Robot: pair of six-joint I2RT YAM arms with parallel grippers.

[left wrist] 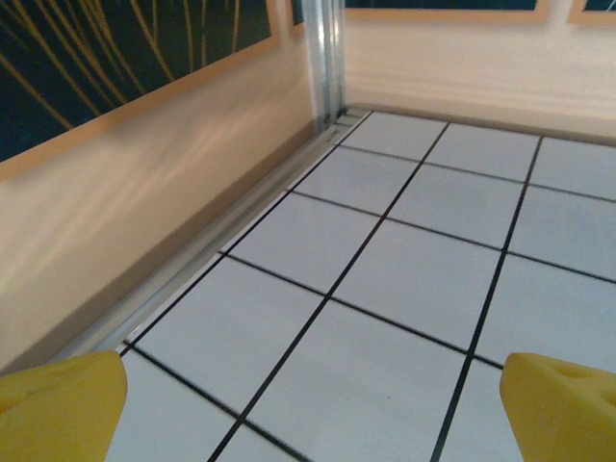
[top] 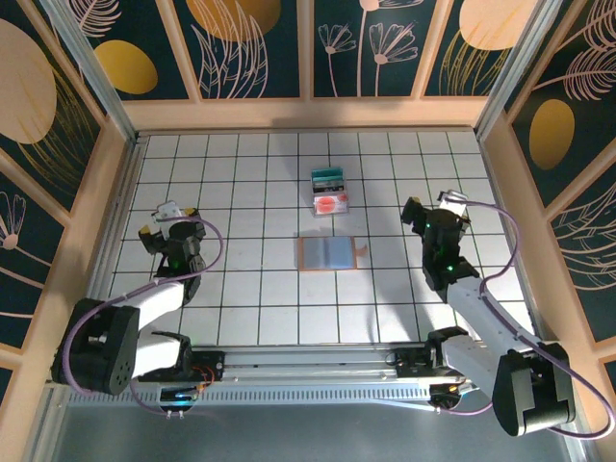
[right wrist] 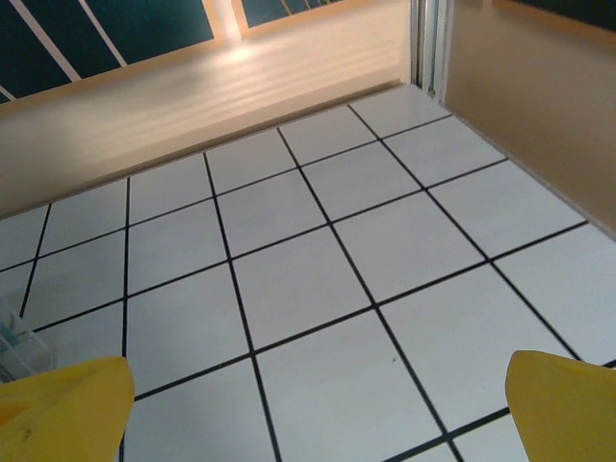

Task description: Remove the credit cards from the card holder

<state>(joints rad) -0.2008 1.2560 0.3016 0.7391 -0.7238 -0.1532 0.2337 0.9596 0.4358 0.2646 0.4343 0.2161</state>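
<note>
In the top view the card holder (top: 330, 253) lies open and flat mid-table, blue-grey face up with a tan rim and a small tab on its right side. One tile behind it stands a clear plastic box, teal at the back and white-pink with a red spot (top: 330, 203) at the front. My left gripper (top: 166, 219) hovers far to the left of the holder, open, with bare tiles between its yellow fingertips (left wrist: 58, 404). Right of the holder my right gripper (top: 433, 207) stands open too, its yellow fingertips (right wrist: 563, 404) wide apart over bare tiles.
Wooden walls (top: 308, 114) enclose the white tiled table (top: 250, 289) on three sides. The left wall (left wrist: 125, 212) runs close beside my left gripper. A pale object's corner (right wrist: 13, 342) shows at the left edge of the right wrist view.
</note>
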